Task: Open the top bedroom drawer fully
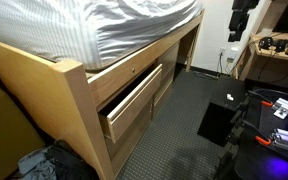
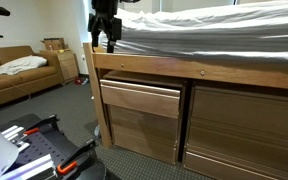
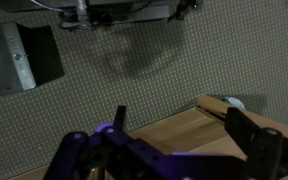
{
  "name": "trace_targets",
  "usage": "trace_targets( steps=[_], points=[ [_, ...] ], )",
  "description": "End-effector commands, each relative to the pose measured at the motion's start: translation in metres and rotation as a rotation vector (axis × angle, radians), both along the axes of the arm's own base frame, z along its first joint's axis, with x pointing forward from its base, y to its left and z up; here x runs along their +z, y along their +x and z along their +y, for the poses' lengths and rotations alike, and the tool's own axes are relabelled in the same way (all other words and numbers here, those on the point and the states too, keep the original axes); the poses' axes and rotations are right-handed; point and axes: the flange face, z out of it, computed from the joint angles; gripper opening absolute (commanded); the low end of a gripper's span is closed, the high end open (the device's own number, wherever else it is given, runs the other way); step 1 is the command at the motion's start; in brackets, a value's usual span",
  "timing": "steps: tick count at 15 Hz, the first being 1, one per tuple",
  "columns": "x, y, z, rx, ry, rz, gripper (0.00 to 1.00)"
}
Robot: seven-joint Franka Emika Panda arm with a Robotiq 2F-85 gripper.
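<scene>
The top bedroom drawer [image 1: 134, 103] [image 2: 141, 99] is light-tan wood and stands pulled partly out of the bed frame in both exterior views. A similar drawer front [image 2: 139, 135] sits flush below it. My gripper [image 2: 104, 40] [image 1: 238, 36] hangs in the air above the carpet in front of the bed, well above the drawer and touching nothing. In the wrist view my gripper [image 3: 179, 118] is open and empty. It looks down at grey carpet and a light wood edge [image 3: 199, 125]; I cannot tell which part of the bed that is.
The bed [image 1: 134, 25] with grey-white sheets lies above the drawers. A brown sofa [image 2: 9, 82] and a cardboard box [image 2: 54, 45] stand to the side. A black panel [image 1: 219, 118] lies on the carpet. A desk with gear [image 1: 274, 50] and a clothes pile [image 1: 44, 165] are nearby.
</scene>
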Motion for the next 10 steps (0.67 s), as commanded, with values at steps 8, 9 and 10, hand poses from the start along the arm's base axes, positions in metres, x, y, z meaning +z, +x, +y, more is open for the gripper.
trace_targets(
  steps=[8,9,10],
  points=[
    [-0.126,0.031,0.087,-0.364,0.267,-0.023,1.00],
    [-0.129,0.034,0.100,-0.365,0.290,-0.024,1.00],
    [-0.130,0.037,0.107,-0.364,0.298,-0.022,1.00]
  ],
)
